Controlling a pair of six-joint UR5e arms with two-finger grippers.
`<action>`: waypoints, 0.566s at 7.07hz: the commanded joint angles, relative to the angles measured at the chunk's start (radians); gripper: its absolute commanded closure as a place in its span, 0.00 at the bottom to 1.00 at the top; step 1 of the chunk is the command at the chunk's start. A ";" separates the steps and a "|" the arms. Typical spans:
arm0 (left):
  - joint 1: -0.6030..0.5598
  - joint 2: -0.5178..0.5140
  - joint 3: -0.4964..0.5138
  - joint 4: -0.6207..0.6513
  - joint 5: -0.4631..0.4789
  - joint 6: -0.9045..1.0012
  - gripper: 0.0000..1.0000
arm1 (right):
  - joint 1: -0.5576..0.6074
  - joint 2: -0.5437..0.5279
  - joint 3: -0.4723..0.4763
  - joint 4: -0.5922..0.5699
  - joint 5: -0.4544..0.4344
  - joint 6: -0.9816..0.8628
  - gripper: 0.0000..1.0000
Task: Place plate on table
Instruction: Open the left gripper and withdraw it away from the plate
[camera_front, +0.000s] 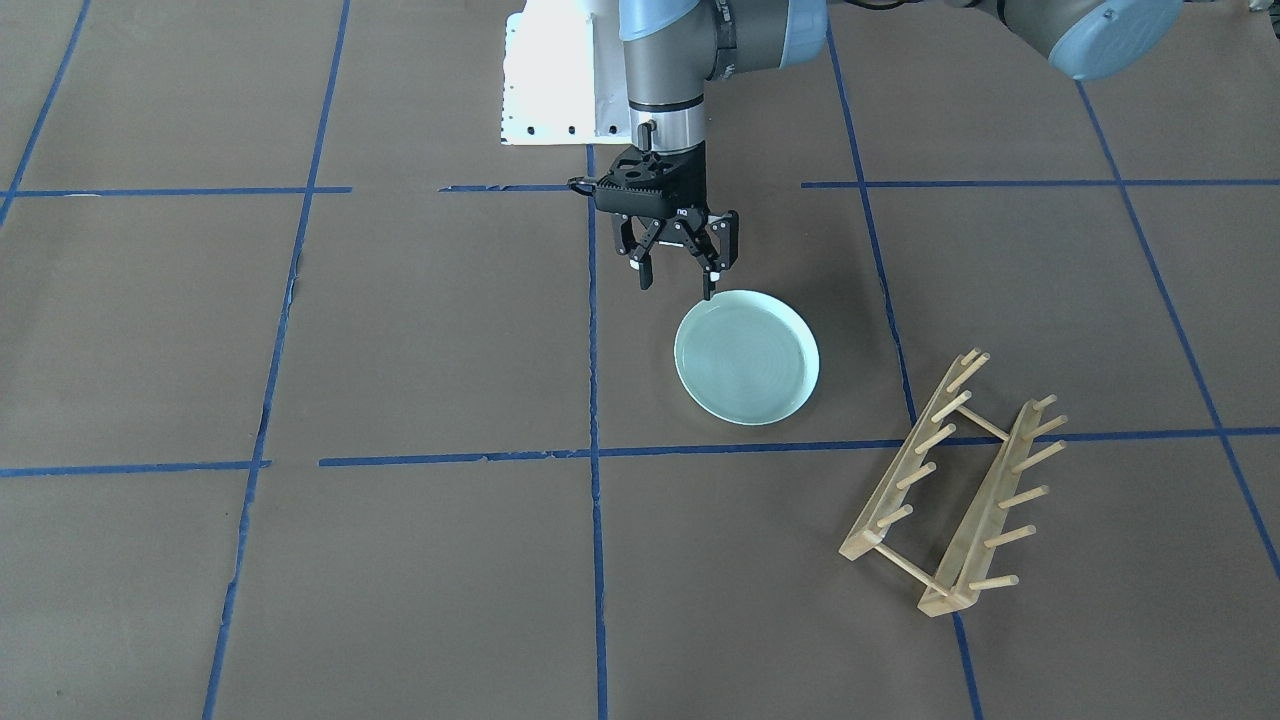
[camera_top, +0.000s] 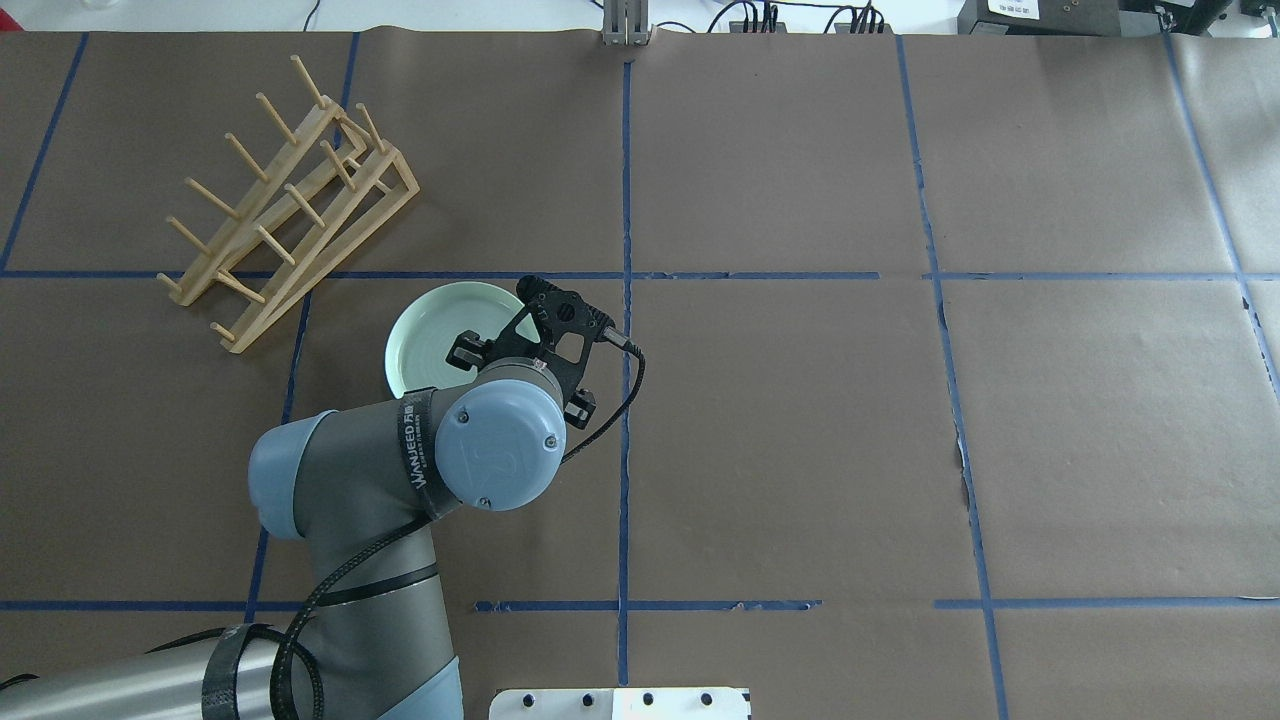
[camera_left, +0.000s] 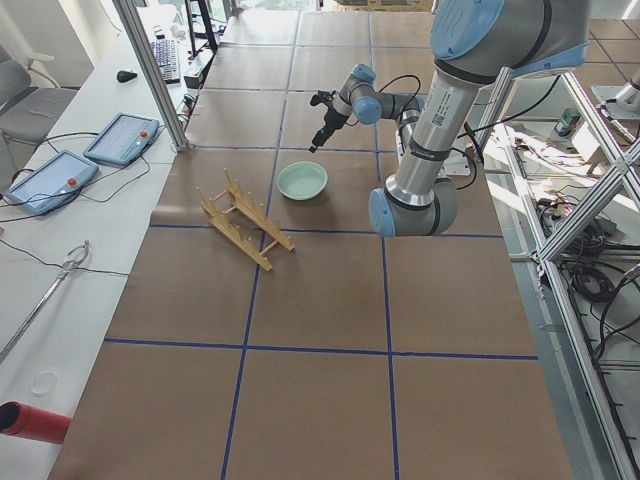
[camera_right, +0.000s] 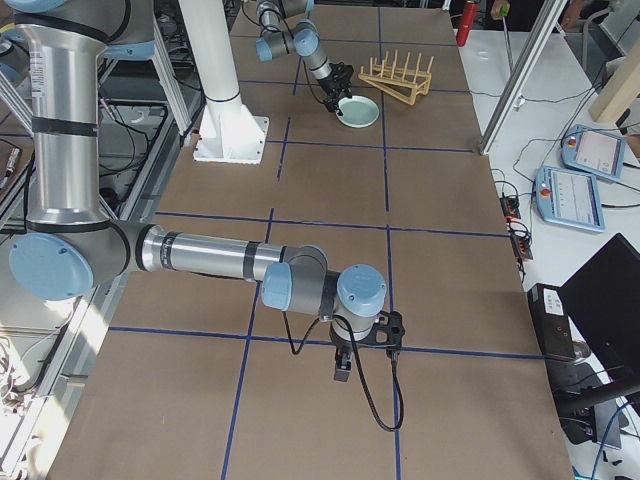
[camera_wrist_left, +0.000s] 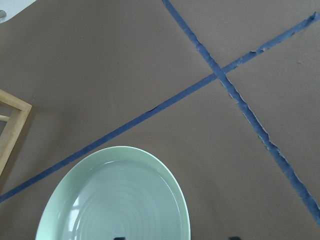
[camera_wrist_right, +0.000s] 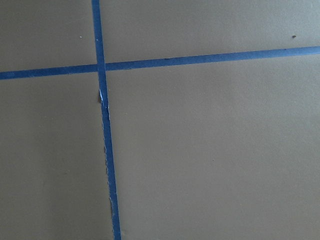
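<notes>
The setting is a robotics laboratory. The table (camera_left: 300, 300) is a large work surface covered in brown paper and marked into squares by blue tape lines (camera_top: 625, 200). The left arm (camera_top: 350, 470) and the right arm (camera_right: 200, 255), both industrial units, rise from a white metal base (camera_right: 232, 140) at one long edge. Aluminium profile posts (camera_left: 150, 70) stand along the table's edges. Beyond the opposite long edge, a white bench (camera_left: 90, 230) carries teach pendants (camera_left: 122, 137) and a keyboard (camera_left: 167, 58), with an office chair (camera_left: 28, 95) beside it.

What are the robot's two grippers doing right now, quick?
Left gripper: open, holding nothing, by the edge of the plate.
Right gripper: holding nothing, above a bare part of the table; cannot tell if open or closed, it shows only in a side view.
</notes>
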 joint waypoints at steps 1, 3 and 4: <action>-0.104 -0.003 -0.064 -0.003 -0.156 -0.001 0.00 | 0.000 0.000 0.000 0.000 0.000 0.000 0.00; -0.308 0.003 -0.095 0.003 -0.384 0.004 0.00 | 0.000 0.000 0.000 0.000 0.000 0.000 0.00; -0.419 0.008 -0.096 0.003 -0.460 0.099 0.00 | 0.000 0.000 0.000 0.000 0.000 0.000 0.00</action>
